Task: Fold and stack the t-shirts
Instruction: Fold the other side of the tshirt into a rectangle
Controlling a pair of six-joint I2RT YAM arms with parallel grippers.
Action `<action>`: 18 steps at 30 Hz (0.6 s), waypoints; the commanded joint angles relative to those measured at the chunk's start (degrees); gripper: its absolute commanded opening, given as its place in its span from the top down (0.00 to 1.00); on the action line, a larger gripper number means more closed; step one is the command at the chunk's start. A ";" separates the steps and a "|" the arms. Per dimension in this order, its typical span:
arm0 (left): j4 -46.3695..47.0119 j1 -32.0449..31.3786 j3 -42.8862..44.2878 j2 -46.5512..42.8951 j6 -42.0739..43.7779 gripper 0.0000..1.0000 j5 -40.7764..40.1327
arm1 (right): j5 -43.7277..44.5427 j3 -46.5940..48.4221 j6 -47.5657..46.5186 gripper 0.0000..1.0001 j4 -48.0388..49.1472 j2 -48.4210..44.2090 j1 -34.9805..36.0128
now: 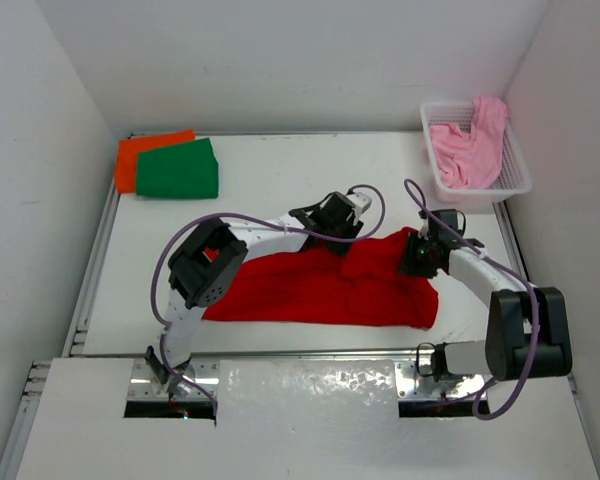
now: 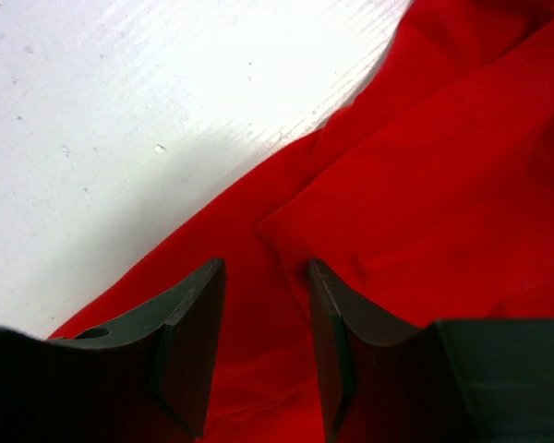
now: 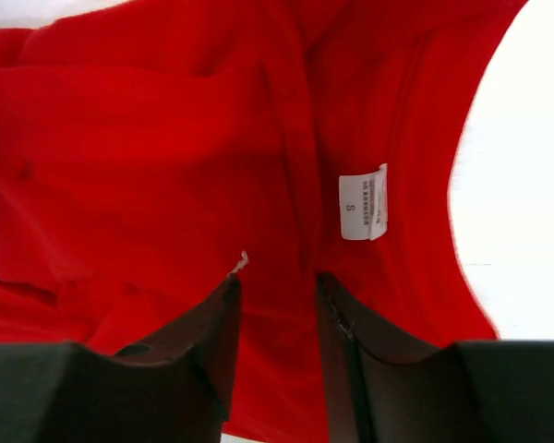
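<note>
The red t-shirt lies spread and partly folded across the middle of the table. My left gripper is low over its far edge; in the left wrist view the jaws stand apart, with a fold of the red cloth between and under them. My right gripper is over the shirt's right end, open, above the collar area with a white size tag. The folded green t-shirt lies on the folded orange t-shirt at the far left. The light pink t-shirt hangs crumpled in the basket.
A white lattice basket stands at the far right corner against the wall. White walls close in the table on the left, back and right. A metal rail runs along the table's left edge. Purple cables loop over both arms.
</note>
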 commanded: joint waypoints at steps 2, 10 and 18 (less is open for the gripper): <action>0.87 0.33 2.33 0.38 -0.11 0.61 1.73 | -2.62 0.09 2.95 0.62 2.43 2.35 -0.59; 0.87 0.33 2.33 1.44 -0.19 0.62 2.00 | -4.20 -0.09 4.00 0.63 3.15 7.01 -0.68; 1.13 0.42 2.33 2.05 -0.02 0.64 2.00 | -3.24 -0.79 3.74 1.00 -0.72 4.82 -0.94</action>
